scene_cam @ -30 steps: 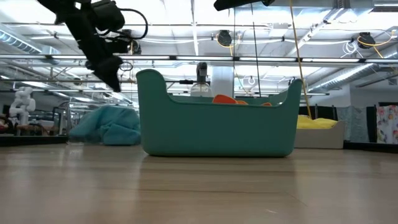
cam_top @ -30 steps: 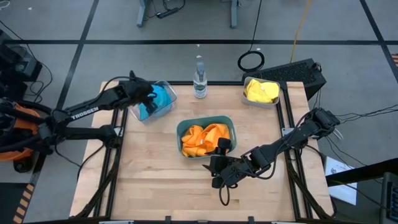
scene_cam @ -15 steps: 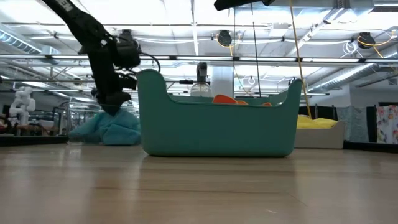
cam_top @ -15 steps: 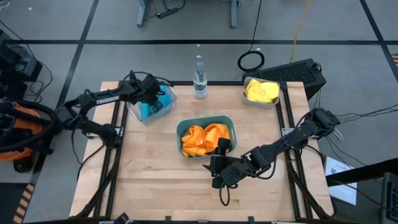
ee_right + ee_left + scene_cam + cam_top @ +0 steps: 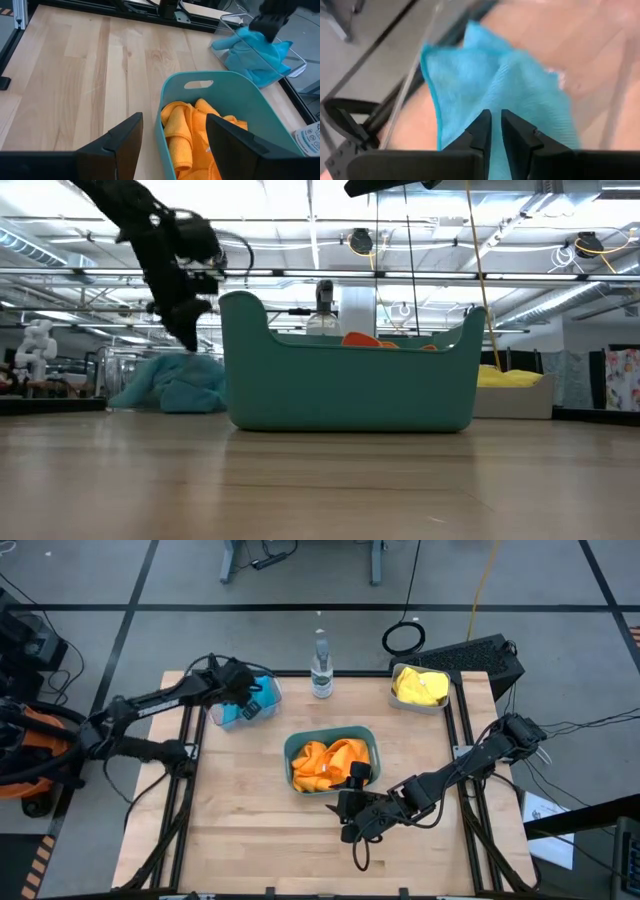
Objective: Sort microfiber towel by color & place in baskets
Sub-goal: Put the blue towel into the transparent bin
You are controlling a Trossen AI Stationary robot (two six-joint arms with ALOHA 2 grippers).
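The right claw (image 5: 350, 802) hangs above the desk (image 5: 250, 830) just in front of the teal basket (image 5: 331, 760), its fingers spread wide and gripping nothing. That central basket holds orange towels (image 5: 328, 762). Beyond it to the left, the left claw (image 5: 247, 700) hangs over the clear basket (image 5: 243, 705), fingers nearly closed just above the blue towel (image 5: 520, 95). Beyond it to the right, the pale grey basket (image 5: 422, 688) holds yellow towels (image 5: 420, 687). A clear bottle (image 5: 320, 665) stands behind.

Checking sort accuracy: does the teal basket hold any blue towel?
No, the teal basket holds only orange towels; the blue towel lies in the clear basket.
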